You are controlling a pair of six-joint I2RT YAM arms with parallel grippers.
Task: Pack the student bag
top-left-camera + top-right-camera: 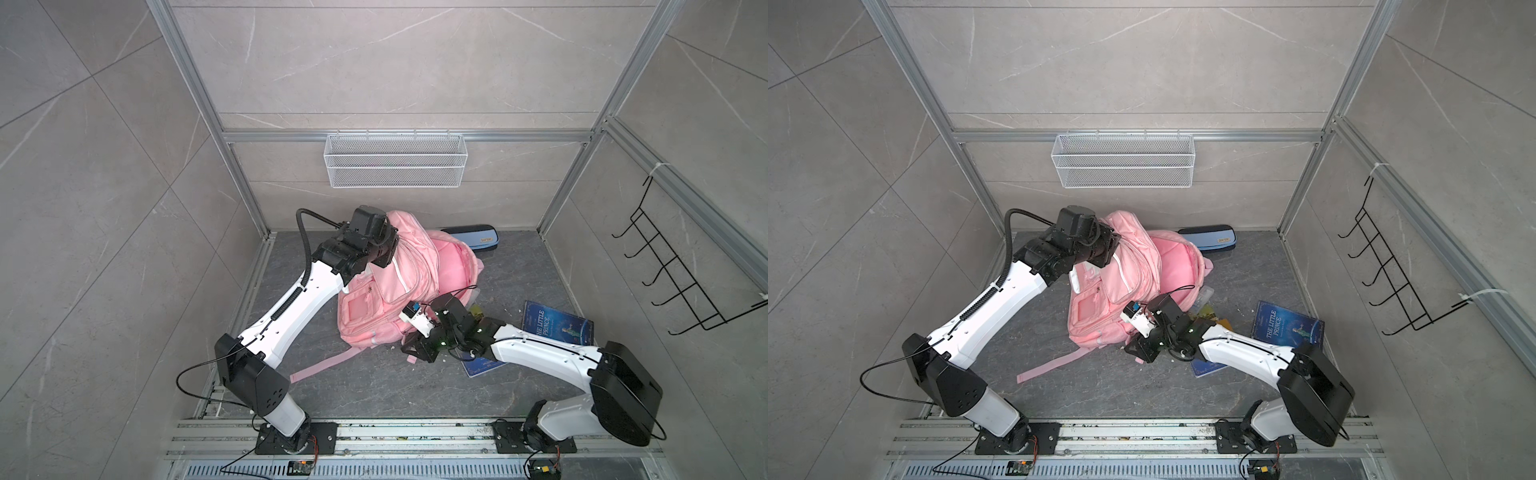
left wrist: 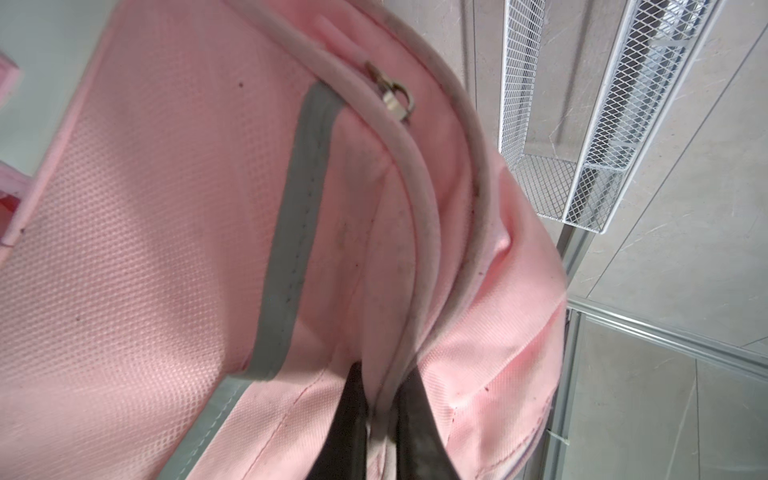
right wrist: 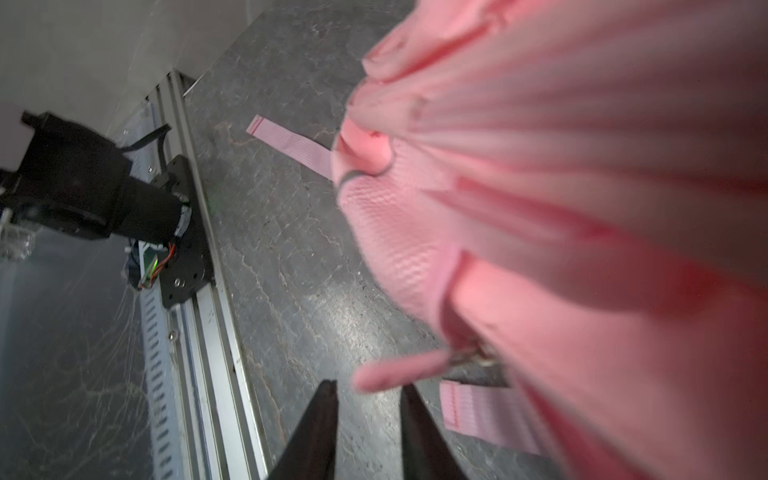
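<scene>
Left gripper (image 2: 382, 405) clenched on the top rim of the student bag (image 1: 374, 307), which slumps mid-floor. Right gripper (image 3: 369, 388) parted, empty, just beside a pink zip tab (image 3: 399, 370). Bare floor (image 1: 374, 390) lies in front. A book (image 1: 557, 326) at right reads "THE LITTLE PRINCE".

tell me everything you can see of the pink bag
The bag is a soft pink fabric backpack with grey stripes, piped zip seams and a front pocket. It lies slumped on the floor, its main compartment gaping toward the right. The left gripper is shut on its top rim, holding that end up. The right gripper stands open beside a pink zip pull, not gripping it. One strap trails beside it.
</scene>
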